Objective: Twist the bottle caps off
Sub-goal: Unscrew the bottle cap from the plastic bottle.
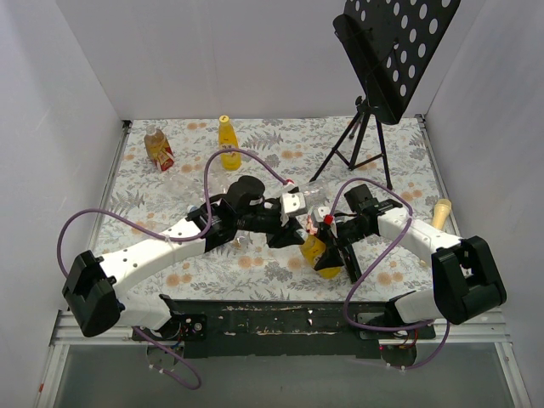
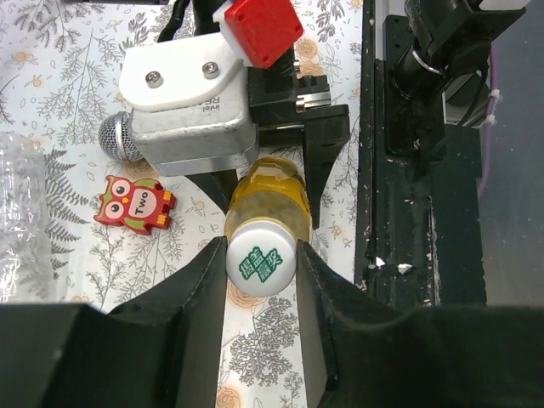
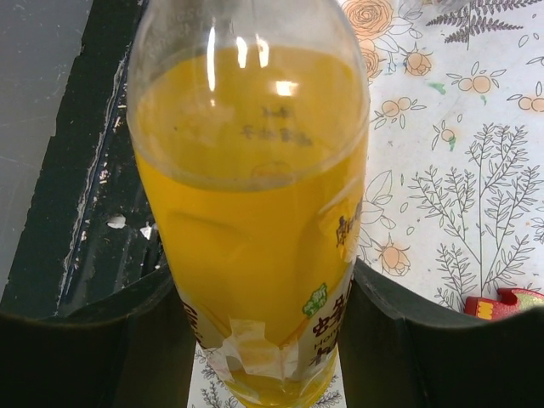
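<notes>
A tall yellow juice bottle is tilted near the table's front edge. My right gripper is shut on its body, and in the right wrist view the bottle fills the gap between the gripper's black fingers. My left gripper is shut on its white cap, which carries green characters. Both fingers press the cap's sides above the yellow neck. The cap is partly visible in the top view. A second yellow bottle and a brown snack bag stand at the back left.
A black music stand on a tripod stands at the back right. A red owl toy and a microphone's grey head lie beside the held bottle. A clear bottle lies at the left. The black table-edge rail is close by.
</notes>
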Robot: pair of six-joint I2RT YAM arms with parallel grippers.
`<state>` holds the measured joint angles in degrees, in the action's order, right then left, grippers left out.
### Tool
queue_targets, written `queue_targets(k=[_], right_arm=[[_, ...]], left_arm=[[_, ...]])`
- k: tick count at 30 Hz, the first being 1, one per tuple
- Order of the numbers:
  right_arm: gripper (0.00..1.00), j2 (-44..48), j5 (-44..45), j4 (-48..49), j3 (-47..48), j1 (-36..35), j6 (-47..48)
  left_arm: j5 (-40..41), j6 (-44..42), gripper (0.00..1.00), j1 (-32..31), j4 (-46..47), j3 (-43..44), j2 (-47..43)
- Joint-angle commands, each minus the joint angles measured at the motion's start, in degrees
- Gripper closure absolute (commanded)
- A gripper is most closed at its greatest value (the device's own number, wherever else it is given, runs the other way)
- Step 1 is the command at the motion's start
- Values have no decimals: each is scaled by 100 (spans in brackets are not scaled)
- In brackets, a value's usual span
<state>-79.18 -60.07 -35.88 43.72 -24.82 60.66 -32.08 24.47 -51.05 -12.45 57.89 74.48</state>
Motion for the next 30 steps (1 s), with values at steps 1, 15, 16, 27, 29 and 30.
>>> queue_targets(k=[1, 15, 16, 27, 29, 30], right_arm=[[84, 87, -382, -24, 180, -32, -28], [84, -1, -330, 11, 207, -49, -125], [85, -10, -321, 2, 215, -49, -134], [85, 25, -268, 55, 198, -49, -187], [85, 34, -277, 46, 198, -49, -169], [85, 34, -277, 46, 189, -58, -178]], left_arm=[[-158, 145, 99, 86, 145, 153, -56], [2389, 6280, 100, -159, -2403, 1972, 814], [2425, 6289, 100, -195, -2411, 1963, 823], [2910, 5088, 34, -195, -2264, 1982, 306], [2655, 4674, 21, -186, -2078, 1780, 42], [2428, 4411, 18, -178, -1999, 1709, -64]])
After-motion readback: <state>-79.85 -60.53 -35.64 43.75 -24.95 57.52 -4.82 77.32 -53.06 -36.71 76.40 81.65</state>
